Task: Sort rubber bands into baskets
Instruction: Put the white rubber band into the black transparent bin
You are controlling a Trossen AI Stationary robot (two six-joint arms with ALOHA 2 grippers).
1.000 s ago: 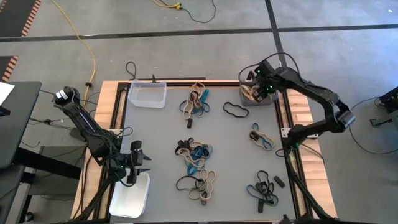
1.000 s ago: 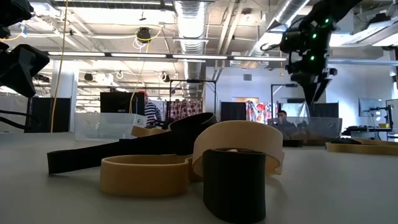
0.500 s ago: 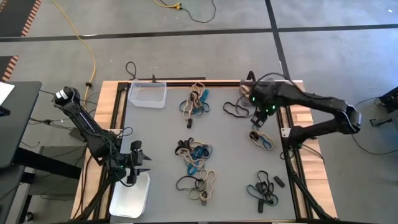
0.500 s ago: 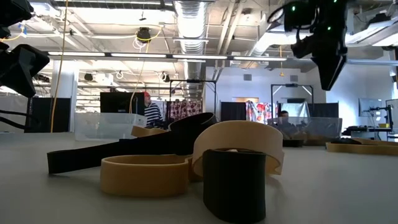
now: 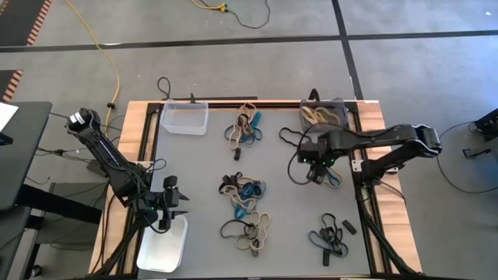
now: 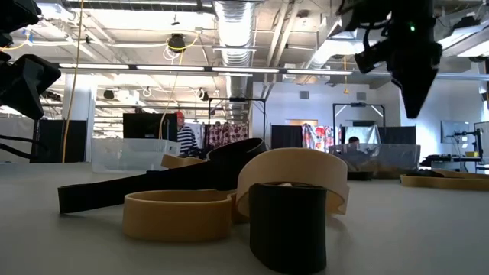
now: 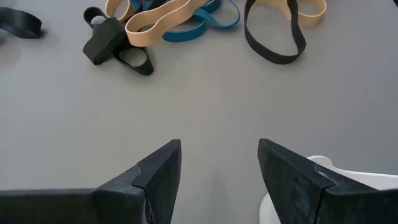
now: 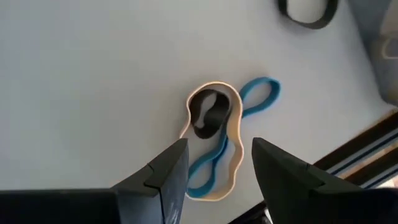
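Rubber bands lie in loose clusters on the grey table: tan, teal and black ones at the far middle (image 5: 245, 124), centre (image 5: 243, 190), near middle (image 5: 253, 227) and near right (image 5: 328, 237). My right gripper (image 5: 320, 163) hangs open, pointing down, above a small cluster (image 8: 214, 127) of a tan, a teal and a black band by the right edge. The dark grey basket (image 5: 325, 114) at the far right holds tan bands. The clear basket (image 5: 184, 118) stands far left. My left gripper (image 5: 179, 204) waits open beside the white basket (image 5: 163, 245) at the near left.
A single black loop (image 5: 294, 138) lies between the far cluster and the dark grey basket. Wooden rails (image 5: 373, 136) frame the table's left and right sides. A yellow cable (image 5: 109, 54) runs over the floor beyond the table. Bare grey table lies between the clusters.
My right gripper has left the dark grey basket and swung toward the table's near edge. It has rolled about its own axis and now hangs over the tan and teal cluster by the right edge. The bands on the table have not moved.
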